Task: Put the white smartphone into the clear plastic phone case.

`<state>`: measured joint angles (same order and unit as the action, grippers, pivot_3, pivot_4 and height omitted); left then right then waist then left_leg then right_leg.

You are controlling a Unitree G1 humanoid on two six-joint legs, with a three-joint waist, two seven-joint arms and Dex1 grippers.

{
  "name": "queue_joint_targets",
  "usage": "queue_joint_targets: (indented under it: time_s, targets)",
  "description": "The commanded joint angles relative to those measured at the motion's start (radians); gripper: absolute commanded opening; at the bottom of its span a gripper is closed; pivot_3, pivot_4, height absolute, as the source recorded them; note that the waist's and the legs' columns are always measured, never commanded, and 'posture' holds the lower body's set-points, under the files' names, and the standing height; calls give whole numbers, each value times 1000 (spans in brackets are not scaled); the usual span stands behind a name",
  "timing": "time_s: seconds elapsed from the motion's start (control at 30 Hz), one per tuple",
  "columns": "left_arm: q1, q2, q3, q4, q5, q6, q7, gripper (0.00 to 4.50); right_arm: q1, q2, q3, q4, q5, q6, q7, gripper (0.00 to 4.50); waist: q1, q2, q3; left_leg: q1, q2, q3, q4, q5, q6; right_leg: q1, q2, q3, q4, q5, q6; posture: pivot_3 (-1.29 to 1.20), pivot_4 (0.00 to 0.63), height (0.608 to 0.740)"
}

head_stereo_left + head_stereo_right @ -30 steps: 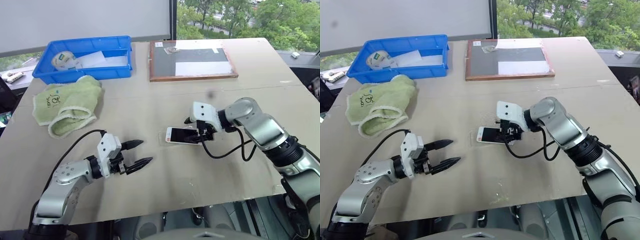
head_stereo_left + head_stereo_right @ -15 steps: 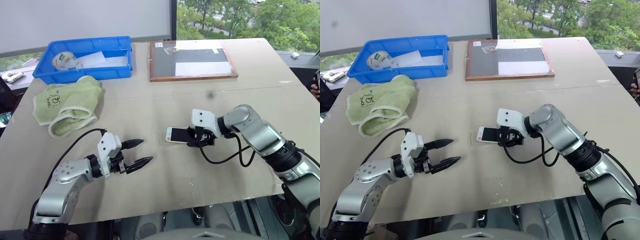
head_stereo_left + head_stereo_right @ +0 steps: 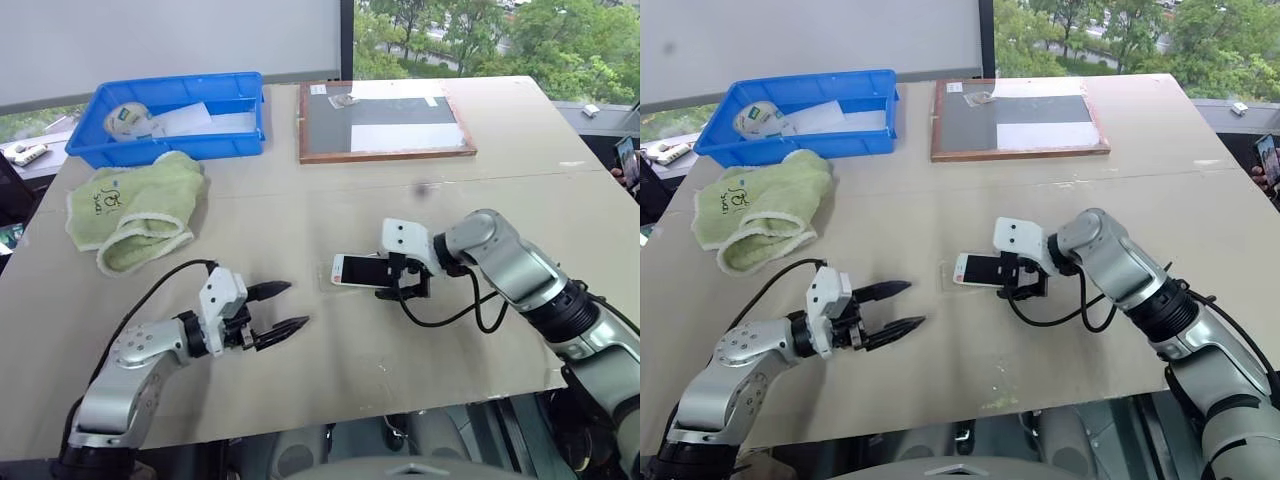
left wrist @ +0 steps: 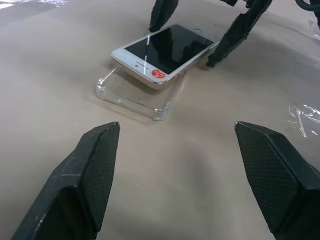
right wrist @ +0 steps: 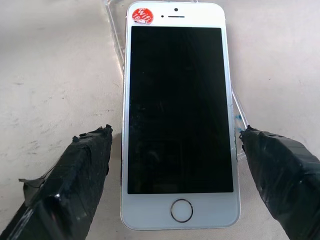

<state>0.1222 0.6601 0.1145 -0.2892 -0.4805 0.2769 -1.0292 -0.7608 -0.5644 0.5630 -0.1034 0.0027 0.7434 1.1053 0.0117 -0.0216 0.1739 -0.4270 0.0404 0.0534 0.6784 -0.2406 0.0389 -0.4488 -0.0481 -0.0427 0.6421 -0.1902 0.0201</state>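
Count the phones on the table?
1. The white smartphone lies screen-up mid-table, resting on the clear plastic phone case, between the fingers of the open right gripper. The blue bin could hide more.

Bright, even daylight comes from the far window [image 3: 480, 35]; shadows on the table [image 3: 330, 190] are soft (the wrist views look sharp).
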Motion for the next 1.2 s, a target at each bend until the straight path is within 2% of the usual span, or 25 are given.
queue_joint_targets:
  time_s: [0.03,0.1,0.53,0.8,1.2]
  targets:
    - [2,7,7,-36,-10,-16,-6,3798,3,-2,5,5,-8,-6,1,3706,0,0,0,0,0,0,0,0,0,0,0,0,0,0,0,0,150,740]
    - [-2,8,7,-34,-10,-15,-6,3798,3,-5,5,8,-10,-14,5,2939,0,0,0,0,0,0,0,0,0,0,0,0,0,0,0,0,150,740]
    - [-9,2,0,-26,-6,-20,-3,3798,-74,-20,-6,-2,-18,-85,66,2947,0,0,0,0,0,0,0,0,0,0,0,0,0,0,0,0,150,740]
    - [6,-2,-2,-30,-6,-27,0,3798,-119,-32,69,43,-100,-174,116,2947,0,0,0,0,0,0,0,0,0,0,0,0,0,0,-1,0,150,740]
    - [22,-22,-13,-14,9,-59,-5,3798,-132,10,136,130,-204,-237,141,2945,-2,0,0,1,0,1,0,0,0,0,0,0,0,1,-2,0,150,740]
